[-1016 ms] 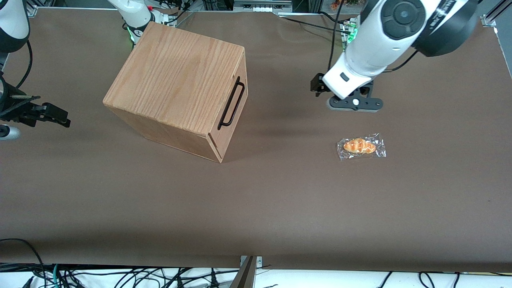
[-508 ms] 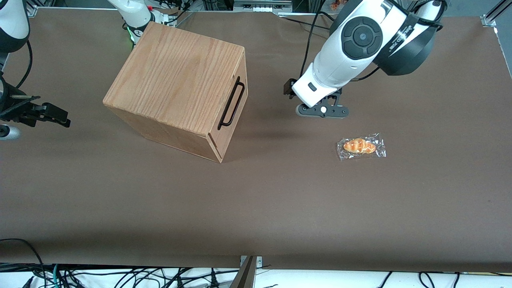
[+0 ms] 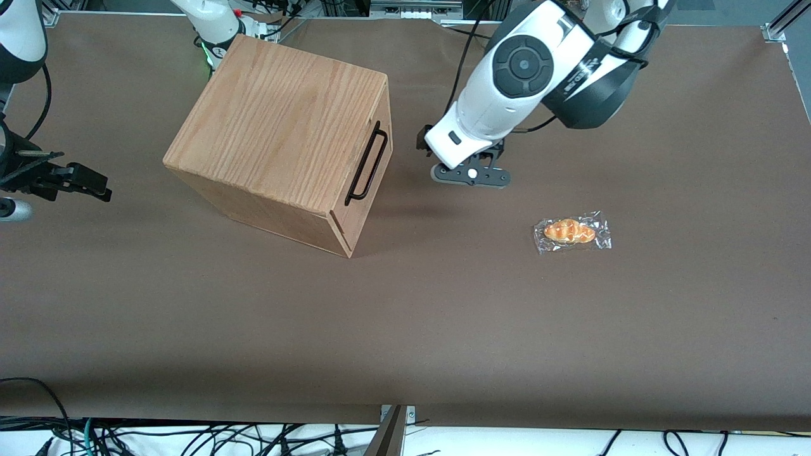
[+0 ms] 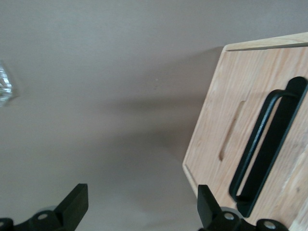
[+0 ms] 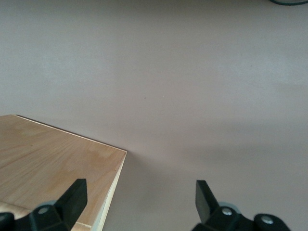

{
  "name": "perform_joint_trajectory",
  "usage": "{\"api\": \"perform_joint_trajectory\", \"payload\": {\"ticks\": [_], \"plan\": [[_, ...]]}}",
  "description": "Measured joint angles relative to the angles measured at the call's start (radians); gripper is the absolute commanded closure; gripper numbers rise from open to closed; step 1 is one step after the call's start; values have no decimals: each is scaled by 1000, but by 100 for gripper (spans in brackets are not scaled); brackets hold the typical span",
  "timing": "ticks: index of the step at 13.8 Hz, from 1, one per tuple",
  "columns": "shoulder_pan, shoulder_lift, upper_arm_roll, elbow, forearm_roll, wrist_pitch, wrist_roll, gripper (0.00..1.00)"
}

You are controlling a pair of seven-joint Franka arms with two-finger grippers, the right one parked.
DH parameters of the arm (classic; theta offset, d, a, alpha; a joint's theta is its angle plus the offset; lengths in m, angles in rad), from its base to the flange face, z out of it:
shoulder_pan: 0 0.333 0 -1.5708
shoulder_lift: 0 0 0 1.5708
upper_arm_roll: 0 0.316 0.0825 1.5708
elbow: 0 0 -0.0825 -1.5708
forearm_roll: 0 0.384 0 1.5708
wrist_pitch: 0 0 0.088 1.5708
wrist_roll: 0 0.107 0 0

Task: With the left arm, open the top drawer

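Reaching step: open dark flat hand (image 3: pixel 469 175) of bulky white left arm (image 3: pixel 507 82) near the oak-grain wooden cabinet (image 3: pixel 279 130), closed shallow top drawer (image 3: pixel 370 174) there, needing fingers round its thin black bar handle (image 4: pixel 262 149).

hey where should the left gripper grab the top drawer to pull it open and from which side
Grip the black bar handle at mid-length on the top drawer: it stands off the front, leaving a gap for the fingers. Probably approach from in front of the drawer, where the open gripper hovers, fingers straddling the thin bar crosswise.
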Motion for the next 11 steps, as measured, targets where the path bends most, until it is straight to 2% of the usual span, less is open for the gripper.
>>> {"api": "perform_joint_trajectory", "payload": {"ticks": [3, 11], "plan": [[-43, 28, 0, 1, 0, 46, -63, 0], [-77, 58, -1, 5, 0, 117, -127, 0]]}}
